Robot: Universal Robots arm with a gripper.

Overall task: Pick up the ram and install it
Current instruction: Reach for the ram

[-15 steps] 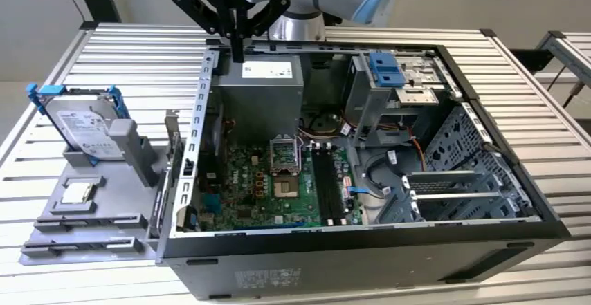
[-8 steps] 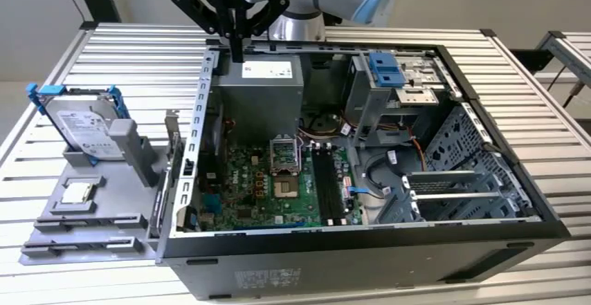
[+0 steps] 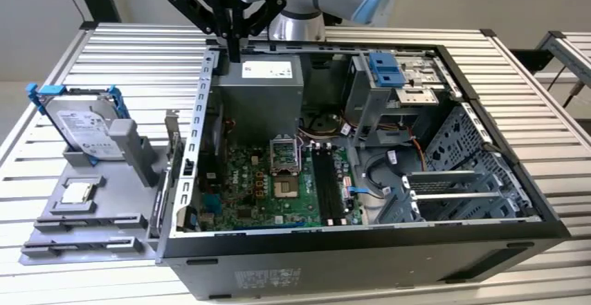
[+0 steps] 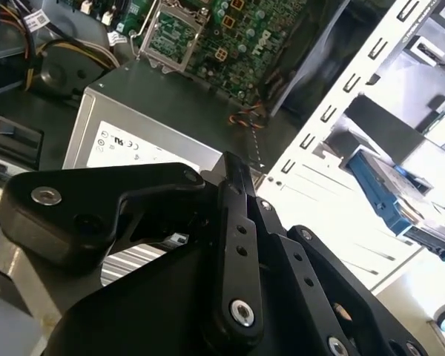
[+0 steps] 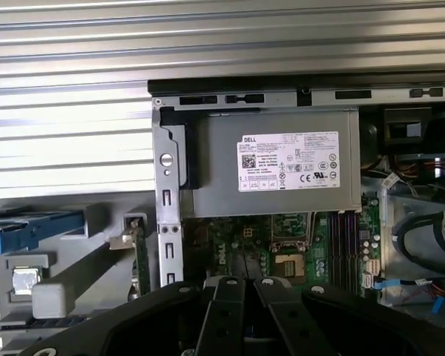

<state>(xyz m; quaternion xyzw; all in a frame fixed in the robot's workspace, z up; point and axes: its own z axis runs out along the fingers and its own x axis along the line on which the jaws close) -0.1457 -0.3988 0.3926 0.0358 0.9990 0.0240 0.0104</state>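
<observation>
The ram [image 3: 91,220] is a thin dark stick lying in a holder near the front of the grey fixture [image 3: 55,232], at the exterior view's left of the open computer case [image 3: 369,239]. A second strip like it [image 3: 79,248] lies just in front. My gripper [image 3: 235,54] hangs high over the case's back corner by the power supply [image 3: 263,87], far from the ram. Its black fingers [image 4: 236,222] are pressed together, shut, and nothing shows between them. The motherboard's long memory slots [image 3: 323,180] lie beside the processor socket [image 3: 284,156]. In the first wrist view the gripper [image 5: 246,283] sits above the power supply [image 5: 274,163].
A silver hard drive in a blue bracket [image 3: 83,122] stands at the back of the fixture. A square silver chip [image 3: 79,192] lies on the fixture behind the ram. Drive cages [image 3: 397,77], cables [image 3: 383,173] and the case walls crowd the interior. The slatted table [image 3: 120,49] surrounds it all.
</observation>
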